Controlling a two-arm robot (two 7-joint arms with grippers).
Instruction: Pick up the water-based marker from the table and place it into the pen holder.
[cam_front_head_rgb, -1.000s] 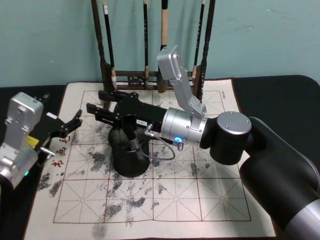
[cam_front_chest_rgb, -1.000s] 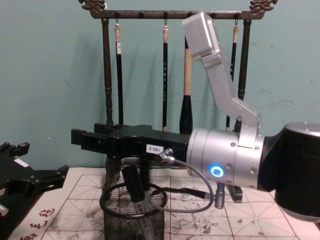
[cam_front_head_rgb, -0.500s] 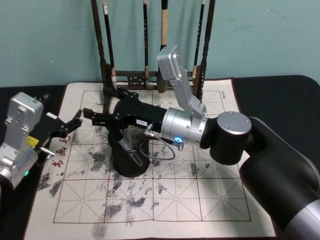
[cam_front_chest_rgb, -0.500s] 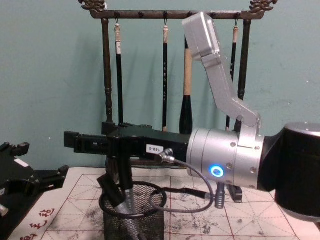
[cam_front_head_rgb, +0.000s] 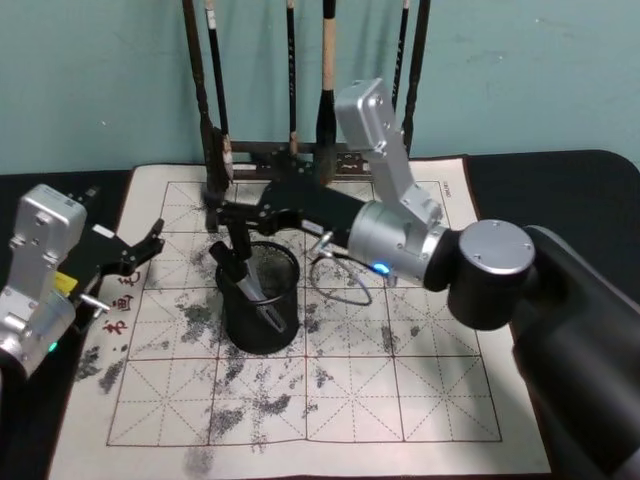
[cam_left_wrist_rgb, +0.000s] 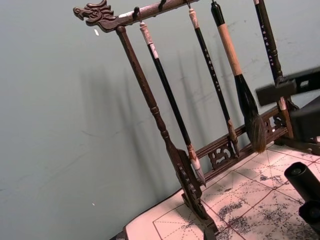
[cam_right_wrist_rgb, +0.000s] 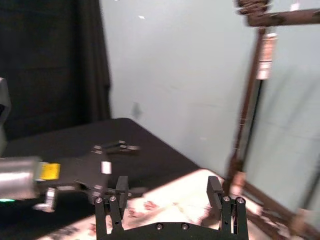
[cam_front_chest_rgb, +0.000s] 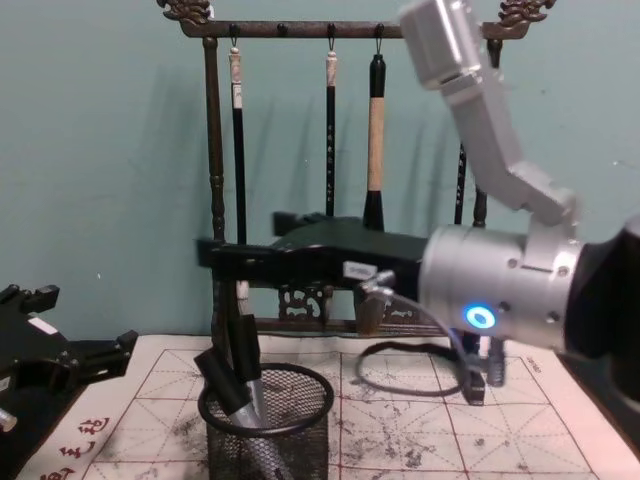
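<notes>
The pen holder (cam_front_head_rgb: 259, 312), a black mesh cup, stands on the white ink-stained mat (cam_front_head_rgb: 400, 400) of the dark table (cam_front_head_rgb: 565, 185). A dark water-based marker (cam_front_head_rgb: 241, 279) leans inside it against the left rim, its top sticking out; the chest view shows the marker (cam_front_chest_rgb: 227, 386) in the pen holder (cam_front_chest_rgb: 268, 440) too. My right gripper (cam_front_head_rgb: 221, 212) hovers open just above and behind the cup, holding nothing. In the right wrist view that right gripper (cam_right_wrist_rgb: 167, 192) has bare, spread fingers. My left gripper (cam_front_head_rgb: 143, 250) rests open at the mat's left edge.
A tall dark wooden brush rack (cam_front_head_rgb: 300, 155) with several hanging brushes stands at the back of the mat, close behind my right gripper. A grey cable (cam_front_head_rgb: 335, 280) loops from the right wrist beside the cup. The near half of the mat is bare.
One second ago the right gripper held the marker upright over the cup. It opened, the marker dropped in and leaned left, and the arm has since lifted and drawn back to the right.
</notes>
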